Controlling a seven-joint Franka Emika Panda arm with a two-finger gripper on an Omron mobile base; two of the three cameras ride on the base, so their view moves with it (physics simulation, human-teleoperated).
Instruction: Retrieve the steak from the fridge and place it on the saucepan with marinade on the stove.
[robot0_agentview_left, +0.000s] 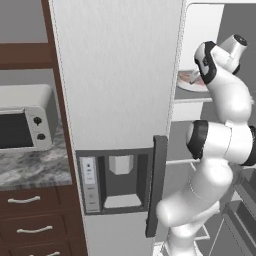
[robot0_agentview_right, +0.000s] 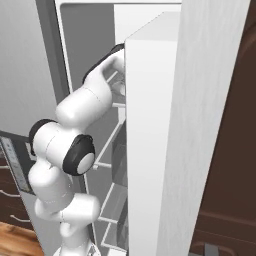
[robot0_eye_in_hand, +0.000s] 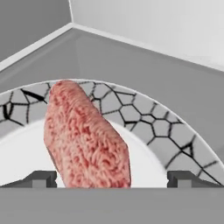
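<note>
Two dark fingertips of the wide-open gripper (robot0_eye_in_hand: 111, 178) straddle the pinkish-red marbled steak slab (robot0_eye_in_hand: 85, 142) on a white crackle-rimmed plate (robot0_eye_in_hand: 153, 124) inside the silver-grey fridge (robot0_agentview_left: 117, 75), grasping nothing, and closing off-centre could probably shove the meat sideways.

You're in a home kitchen. On the left, a toaster oven (robot0_agentview_left: 25, 127) sits on a marbled stone counter (robot0_agentview_left: 30, 170) over dark wood drawers (robot0_agentview_left: 35, 220) with pale handles; beside it stands the silver fridge (robot0_agentview_left: 117, 75), dispenser recess (robot0_agentview_left: 120, 180) in its door. Inside, white-edged shelves (robot0_agentview_right: 112, 150) and a patterned plate (robot0_eye_in_hand: 166, 131) carrying raw meat (robot0_eye_in_hand: 83, 140).
</note>
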